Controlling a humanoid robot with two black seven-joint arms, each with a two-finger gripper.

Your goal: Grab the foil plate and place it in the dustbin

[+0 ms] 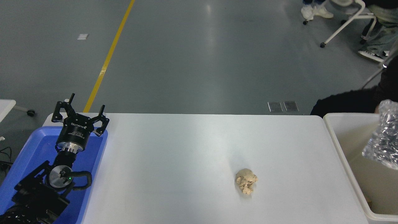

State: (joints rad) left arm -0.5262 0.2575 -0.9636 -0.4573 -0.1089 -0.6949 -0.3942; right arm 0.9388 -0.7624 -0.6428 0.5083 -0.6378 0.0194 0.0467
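Note:
The foil plate [384,137], crumpled shiny silver, shows at the right edge of the head view, over the inside of the cream-white dustbin [339,149]. The picture's edge cuts it off, and I cannot tell whether anything holds it. My right arm and gripper are out of view. My left gripper [80,113] is parked at the lower left over the blue tray, open and empty.
A tan crumpled paper ball [246,181] lies on the white table [174,161] right of centre. The blue tray [31,149] sits at the table's left end. A person in black [345,102] is behind the dustbin at the far right.

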